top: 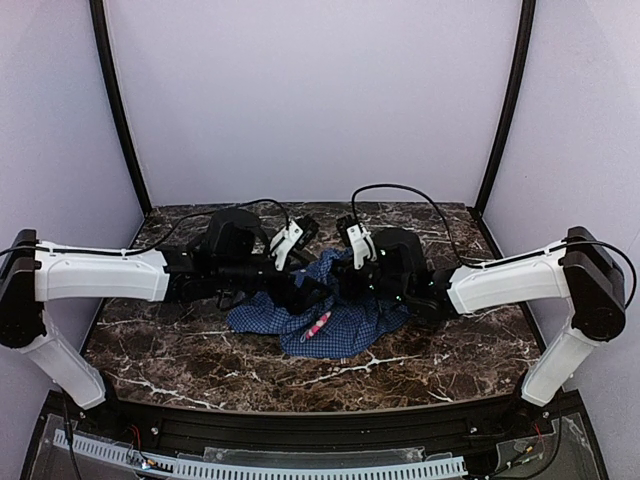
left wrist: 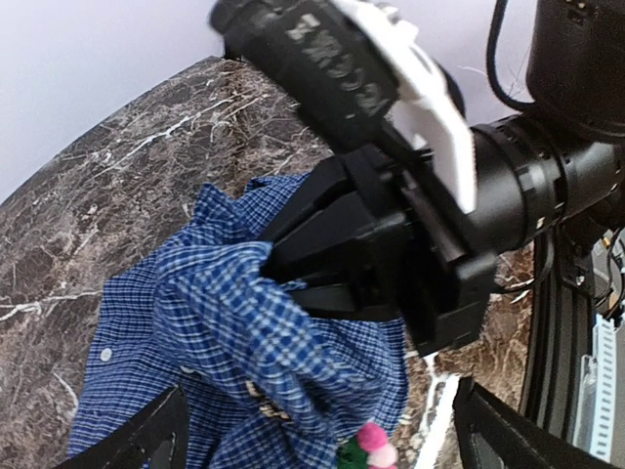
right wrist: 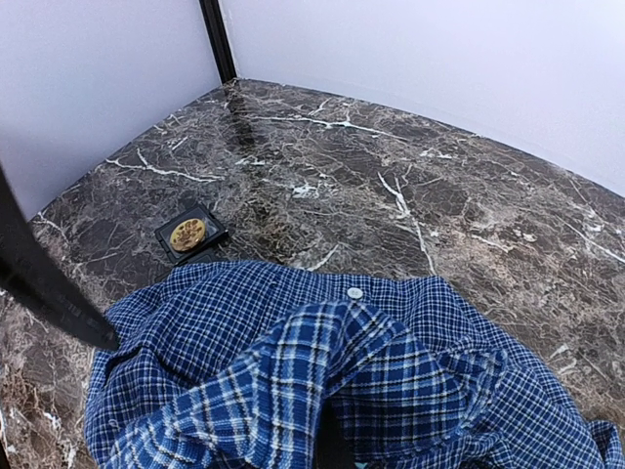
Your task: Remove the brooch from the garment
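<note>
The right end effector (left wrist: 283,269) pinches up a fold of the garment (left wrist: 137,332). The left end effector (left wrist: 327,438) hangs wide over the brooch (left wrist: 371,447) on the garment. Next it likely must close on the brooch alone.

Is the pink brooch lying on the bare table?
No, the pink brooch lies on the blue plaid shirt, not on the marble table.

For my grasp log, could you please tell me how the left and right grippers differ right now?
The left black two-finger gripper is open, fingers spread wide, gripping nothing; the right gripper is shut on a raised fold of the blue checked shirt. Both hang over that shirt.
</note>
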